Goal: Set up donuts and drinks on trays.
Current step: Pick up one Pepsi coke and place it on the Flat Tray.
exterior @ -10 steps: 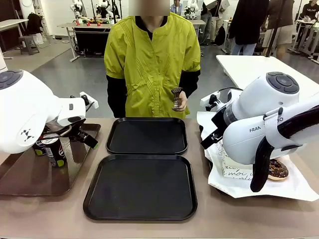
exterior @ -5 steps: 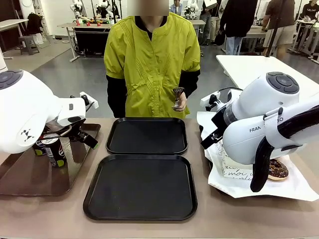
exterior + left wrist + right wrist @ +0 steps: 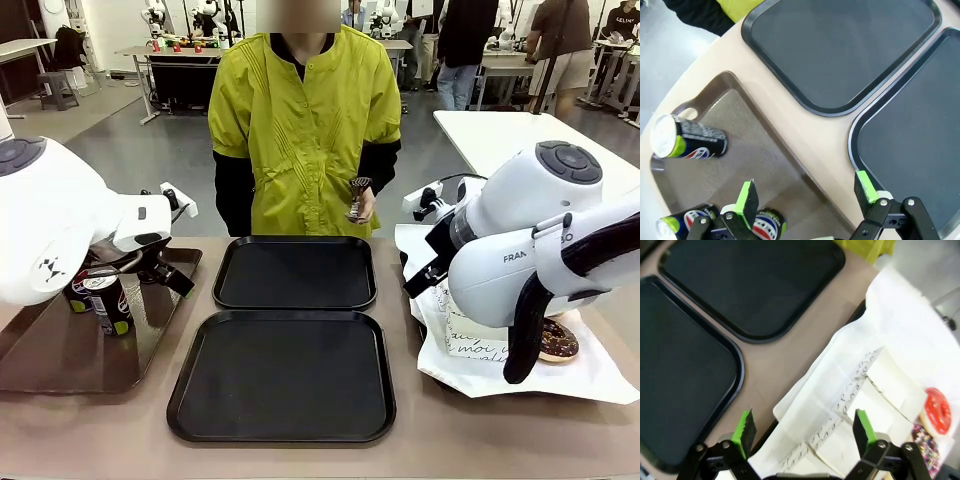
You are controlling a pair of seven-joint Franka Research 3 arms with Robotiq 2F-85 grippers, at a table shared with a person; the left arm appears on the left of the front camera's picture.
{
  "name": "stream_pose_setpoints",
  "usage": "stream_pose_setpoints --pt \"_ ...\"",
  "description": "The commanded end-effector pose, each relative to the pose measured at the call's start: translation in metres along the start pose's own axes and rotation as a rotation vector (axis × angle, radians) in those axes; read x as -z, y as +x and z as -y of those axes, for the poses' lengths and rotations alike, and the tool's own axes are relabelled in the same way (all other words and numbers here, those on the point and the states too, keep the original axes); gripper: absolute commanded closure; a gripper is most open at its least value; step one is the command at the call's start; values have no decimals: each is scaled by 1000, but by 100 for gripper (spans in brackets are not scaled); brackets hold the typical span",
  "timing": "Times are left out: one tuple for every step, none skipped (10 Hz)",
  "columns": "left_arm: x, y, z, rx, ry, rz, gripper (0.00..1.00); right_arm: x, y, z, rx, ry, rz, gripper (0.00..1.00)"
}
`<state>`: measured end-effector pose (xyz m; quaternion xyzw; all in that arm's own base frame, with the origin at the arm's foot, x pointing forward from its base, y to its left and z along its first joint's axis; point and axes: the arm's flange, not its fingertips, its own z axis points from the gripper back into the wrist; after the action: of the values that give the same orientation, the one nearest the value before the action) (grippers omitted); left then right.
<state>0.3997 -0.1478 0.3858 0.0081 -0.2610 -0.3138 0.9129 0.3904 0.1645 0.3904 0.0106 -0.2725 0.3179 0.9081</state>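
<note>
Checking wrist views, we get what front can't tell: left claw [image 3: 807, 192], right claw [image 3: 805, 432] both spread, empty; trays [image 3: 285, 380] haven't budged since.

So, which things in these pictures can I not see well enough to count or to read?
- Front view: the left arm covers the drinks on the brown tray; count unclear.
- Front view: the right arm hides the donuts, except a chocolate one.
- Right wrist view: script on the sleeves is blurred.
- Front view: the object in the person's hand is too small to name.

Cans [image 3: 108, 300] left (on another tray [image 3: 60, 365]), trays [image 3: 283, 378] centre, donuts [image 3: 558, 340] apparently right
</note>
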Motion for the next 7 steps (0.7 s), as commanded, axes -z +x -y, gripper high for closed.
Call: stream_pose_setpoints --pt "-73 -67 23 25 -45 -68 0 -77 -70 -25 0 2 -59 0" --pt "-98 -89 29 49 -69 -98 0 -104 -97 -31 5 -6 -96 0" --pt "-114 -114 36 56 -141 -165 0 -122 -127 -36 8 8 -148 0" --pt "-123 -136 42 41 -213 -201 0 -127 -157 -38 17 42 -211 0" --pt "-128 -150 42 20 -264 -204 0 -120 -177 -34 53 99 -244 0" --pt "-125 -148 36 -18 -268 -180 0 -109 -175 -23 68 98 -253 0" --pt "-127 -27 18 45 -213 -206 0 -133 -29 -3 20 59 -222 0"
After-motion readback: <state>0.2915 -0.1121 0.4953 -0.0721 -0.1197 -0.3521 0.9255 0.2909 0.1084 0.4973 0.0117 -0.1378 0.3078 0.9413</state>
